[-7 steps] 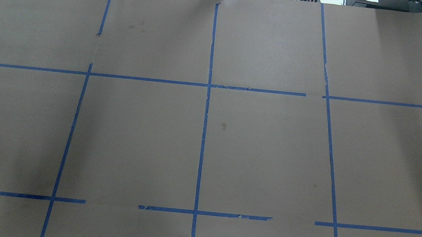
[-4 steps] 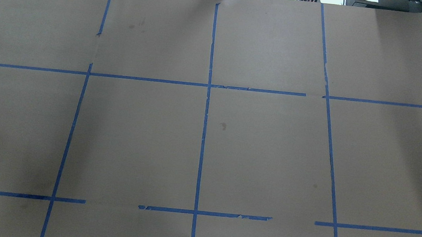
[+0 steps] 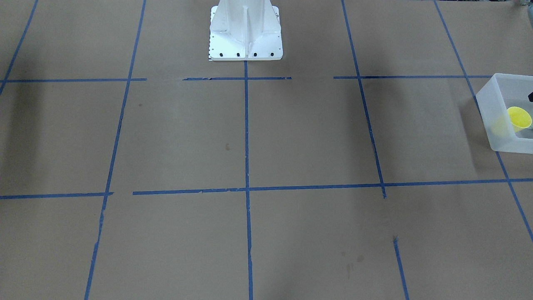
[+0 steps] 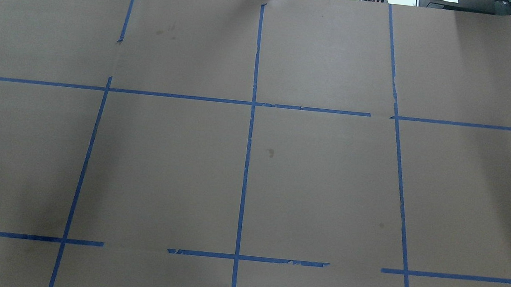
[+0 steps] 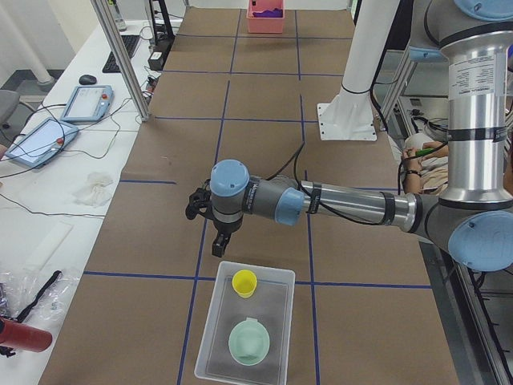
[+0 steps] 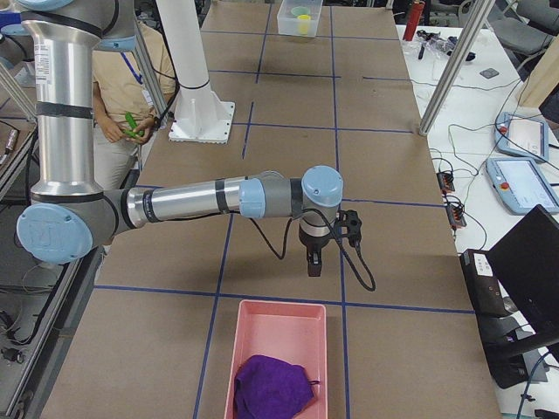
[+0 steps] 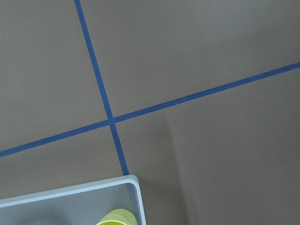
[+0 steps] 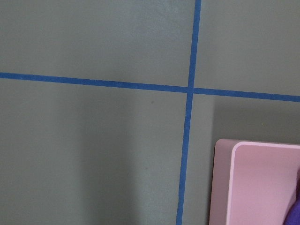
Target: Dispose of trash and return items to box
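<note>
The box (image 5: 215, 335) is a frosted white bin at the table's left end. It also shows in the front view (image 3: 495, 112) and the left wrist view (image 7: 93, 188). The yellow cup (image 5: 244, 283) stands upright inside it, seen also in the front view (image 3: 519, 118) and the left wrist view (image 7: 117, 216). The mint-green bowl (image 5: 248, 341) lies inside it too. My left gripper (image 5: 220, 244) hangs just beyond the box's end, above the table; I cannot tell if it is open. My right gripper (image 6: 313, 264) hangs near a pink bin (image 6: 278, 349); I cannot tell its state either.
The pink bin (image 8: 255, 180) at the table's right end holds a crumpled purple cloth (image 6: 267, 388). The white robot pedestal (image 3: 245, 31) stands at the table's near edge. Blue tape lines (image 4: 250, 129) cross the brown paper. Pendants and cables lie on a side table (image 5: 60, 128).
</note>
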{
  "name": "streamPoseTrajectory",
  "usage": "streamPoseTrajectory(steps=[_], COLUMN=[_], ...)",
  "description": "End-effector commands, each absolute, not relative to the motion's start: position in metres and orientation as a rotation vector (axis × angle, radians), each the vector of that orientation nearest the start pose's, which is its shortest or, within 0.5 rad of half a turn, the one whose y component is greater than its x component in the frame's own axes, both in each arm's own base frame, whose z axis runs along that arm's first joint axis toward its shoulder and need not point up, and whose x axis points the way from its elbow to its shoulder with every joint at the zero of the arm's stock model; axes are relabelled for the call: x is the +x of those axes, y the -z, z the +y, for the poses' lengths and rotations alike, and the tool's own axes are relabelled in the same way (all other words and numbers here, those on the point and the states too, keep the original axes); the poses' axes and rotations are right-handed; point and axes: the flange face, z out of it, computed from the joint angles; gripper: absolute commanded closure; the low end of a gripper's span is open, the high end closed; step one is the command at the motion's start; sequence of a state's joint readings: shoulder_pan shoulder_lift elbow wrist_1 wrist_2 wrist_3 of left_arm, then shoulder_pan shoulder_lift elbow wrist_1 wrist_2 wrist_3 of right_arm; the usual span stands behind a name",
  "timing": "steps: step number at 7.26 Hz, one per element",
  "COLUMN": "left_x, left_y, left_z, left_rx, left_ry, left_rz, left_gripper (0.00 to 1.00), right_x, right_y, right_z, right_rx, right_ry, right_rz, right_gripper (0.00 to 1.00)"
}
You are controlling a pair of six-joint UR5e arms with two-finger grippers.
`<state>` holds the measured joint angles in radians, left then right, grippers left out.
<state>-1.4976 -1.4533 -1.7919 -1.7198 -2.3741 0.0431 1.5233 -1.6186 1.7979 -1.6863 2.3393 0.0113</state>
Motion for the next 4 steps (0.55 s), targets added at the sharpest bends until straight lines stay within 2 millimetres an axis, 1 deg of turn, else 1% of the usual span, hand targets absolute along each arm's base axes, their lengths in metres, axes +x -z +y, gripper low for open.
streamPoseTrajectory(steps=[1,3,4], left_x=[-0.029,-0.028,-0.028], left_y=[-0.591,-0.581,-0.586], left_z=[-0.446,-0.451,-0.451], left_rx=[0.216,0.233,0.224], left_ry=[-0.206,-0.212,-0.207], left_rz=[0.803,0.806,0.805], left_gripper=[0.0,0.0,0.0], right_x=[0.042,0.041,0.039], right_y=[-0.591,-0.58,-0.585], right_z=[-0.471,-0.473,-0.476], right_rx=[0.021,0.04,0.028], right_ry=[0.051,0.058,0.058], right_rz=[-0.766,-0.781,-0.779], right_gripper=[0.0,0.0,0.0])
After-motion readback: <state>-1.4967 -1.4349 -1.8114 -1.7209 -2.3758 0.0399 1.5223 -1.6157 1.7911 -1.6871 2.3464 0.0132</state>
